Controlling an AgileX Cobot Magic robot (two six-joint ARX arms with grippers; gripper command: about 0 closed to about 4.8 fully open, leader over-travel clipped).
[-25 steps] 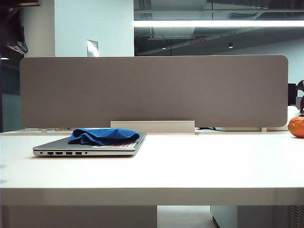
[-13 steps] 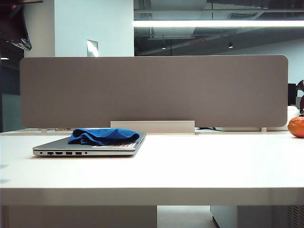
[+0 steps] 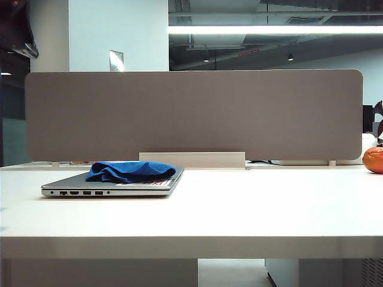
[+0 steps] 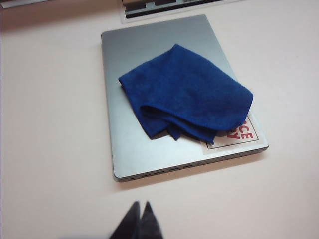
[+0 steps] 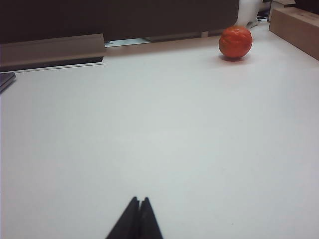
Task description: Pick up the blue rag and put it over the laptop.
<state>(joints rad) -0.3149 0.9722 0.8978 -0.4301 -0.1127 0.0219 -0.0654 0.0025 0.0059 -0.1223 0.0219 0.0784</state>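
Observation:
The blue rag [image 3: 131, 171] lies folded and bunched on the lid of the closed silver laptop [image 3: 72, 182] at the table's left. From the left wrist camera the blue rag [image 4: 187, 94] covers the middle of the laptop [image 4: 129, 134], with part of a white-and-red sticker [image 4: 243, 133] showing beside it. My left gripper [image 4: 140, 204] hangs above the bare table on the side of the laptop's port edge, shut and empty, clear of the rag. My right gripper [image 5: 139, 199] is shut and empty over the white table, away from both.
An orange ball-like object [image 3: 374, 159] sits at the table's far right, also seen as the orange object [image 5: 235, 42] by the right wrist camera. A grey partition panel [image 3: 191, 113] runs along the table's back edge. A cardboard box [image 5: 296, 25] stands beyond the orange object.
The rag and laptop have not moved. A dark part of the arm at the upper left of the exterior view has shifted up and further out of frame.

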